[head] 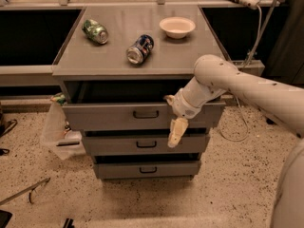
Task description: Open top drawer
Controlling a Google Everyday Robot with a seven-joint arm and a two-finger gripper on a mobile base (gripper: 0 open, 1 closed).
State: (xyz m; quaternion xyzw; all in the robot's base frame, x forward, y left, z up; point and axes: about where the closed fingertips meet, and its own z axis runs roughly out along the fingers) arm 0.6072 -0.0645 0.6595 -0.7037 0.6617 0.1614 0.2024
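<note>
The top drawer (104, 116) is the highest of three grey fronts in a grey cabinet. It stands pulled out a little, with a dark gap showing above its front. Its small dark loop handle (145, 113) is at the centre. My gripper (175, 135) hangs down in front of the drawer's right half, just right of and below the handle. Its cream finger (177, 129) points at the middle drawer (114, 145). It does not hold the handle. My white arm (237, 82) comes in from the right.
On the cabinet top (190, 56) lie a green can (95, 31) and a blue can (140, 49), and a white bowl (177, 26) stands there. The bottom drawer (166, 169) is shut. A plastic bin (57, 132) sits left of the cabinet. A cable (237, 127) hangs at the right.
</note>
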